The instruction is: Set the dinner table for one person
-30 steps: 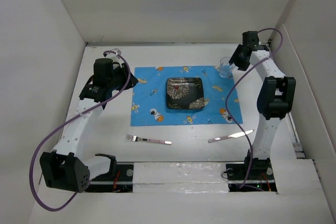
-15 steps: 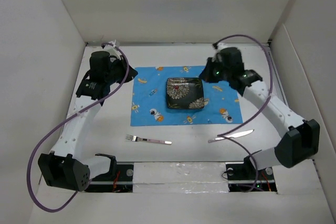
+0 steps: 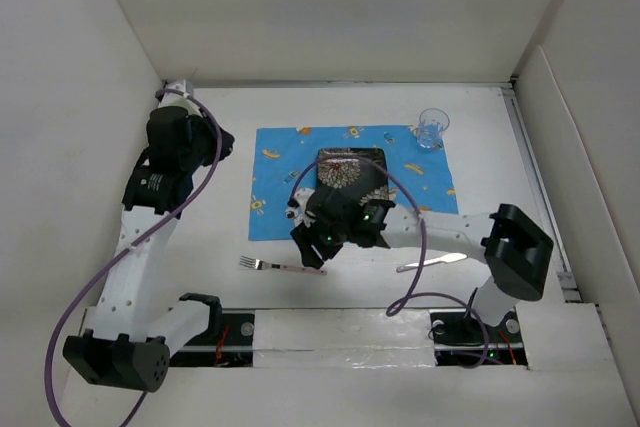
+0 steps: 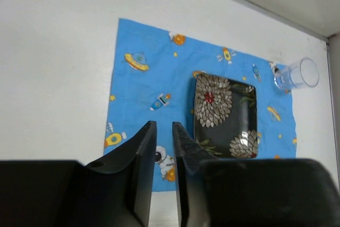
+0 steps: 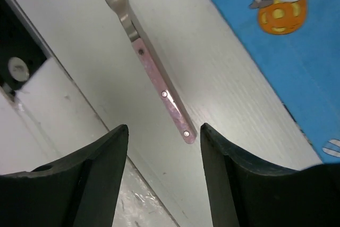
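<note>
White dinner table (image 5: 228, 73) beneath the wide-spread right pincer (image 5: 162, 131)

I see a matte white table (image 3: 480, 187) under a bright blue placemat (image 4: 143, 83) printed with cartoon rockets, a yellow saucer, white astronauts and orange planets. The plate (image 4: 226, 112) is glossy black with cream chrysanthemum blooms, one red-centred. The fork (image 5: 154, 75) has a pink riveted handle and silver tines, the glass (image 4: 300, 73) is clear, and my left tool (image 4: 164, 127) and right tool (image 5: 163, 131) are black.
</note>
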`<state>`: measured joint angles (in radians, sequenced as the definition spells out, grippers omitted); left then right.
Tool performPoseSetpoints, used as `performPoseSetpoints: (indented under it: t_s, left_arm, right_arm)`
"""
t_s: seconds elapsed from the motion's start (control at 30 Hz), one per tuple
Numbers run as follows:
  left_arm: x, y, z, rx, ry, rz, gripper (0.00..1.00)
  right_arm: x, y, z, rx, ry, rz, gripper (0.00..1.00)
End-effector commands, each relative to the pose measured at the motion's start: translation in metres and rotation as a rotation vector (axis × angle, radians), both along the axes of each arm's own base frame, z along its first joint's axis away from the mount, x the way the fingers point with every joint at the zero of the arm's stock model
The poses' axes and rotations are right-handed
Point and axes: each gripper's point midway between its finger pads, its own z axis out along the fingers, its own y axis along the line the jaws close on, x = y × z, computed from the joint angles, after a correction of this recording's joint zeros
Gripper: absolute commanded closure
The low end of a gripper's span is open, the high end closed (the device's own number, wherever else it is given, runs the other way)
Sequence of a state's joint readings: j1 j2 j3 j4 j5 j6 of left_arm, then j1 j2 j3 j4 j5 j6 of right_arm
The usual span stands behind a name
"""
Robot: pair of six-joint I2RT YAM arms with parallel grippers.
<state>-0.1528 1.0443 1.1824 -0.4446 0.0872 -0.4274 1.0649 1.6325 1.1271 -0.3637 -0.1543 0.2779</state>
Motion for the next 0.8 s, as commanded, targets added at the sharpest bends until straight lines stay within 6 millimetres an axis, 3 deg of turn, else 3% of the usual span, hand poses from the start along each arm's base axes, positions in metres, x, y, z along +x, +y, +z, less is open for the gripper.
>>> performPoseSetpoints:
  t_s: [0.0, 0.07, 0.17, 0.33, 0.6, 0.7, 0.77]
  left_arm:
    - [-0.004, 0.016, 0.041, 0.013, -0.093, 0.075, 0.82]
    - [-0.006, 0.013, 0.045, 0.003, -0.105, 0.059, 0.81]
    - [-0.011, 0.011, 0.041, -0.019, -0.113, 0.054, 0.8]
    - [-0.018, 0.01, 0.032, -0.02, -0.099, 0.043, 0.79]
    - [-0.023, 0.016, 0.043, -0.005, -0.134, 0.06, 0.79]
    - [-0.02, 0.013, 0.049, 0.006, -0.144, 0.037, 0.79]
    - [-0.018, 0.012, 0.05, 0.009, -0.143, 0.029, 0.79]
  right_arm:
    - [0.009, 0.022, 0.001, -0.033, -0.161, 0.03, 0.38]
    - [-0.003, 0.032, -0.016, -0.121, -0.199, 0.066, 0.38]
    - [-0.003, 0.038, -0.033, -0.179, -0.234, 0.087, 0.38]
    - [0.002, 0.046, -0.041, -0.202, -0.265, 0.088, 0.38]
    - [-0.007, 0.044, -0.067, -0.246, -0.233, 0.119, 0.46]
    - [-0.014, 0.043, -0.069, -0.24, -0.223, 0.123, 0.61]
    - [-0.021, 0.047, -0.06, -0.225, -0.229, 0.132, 0.81]
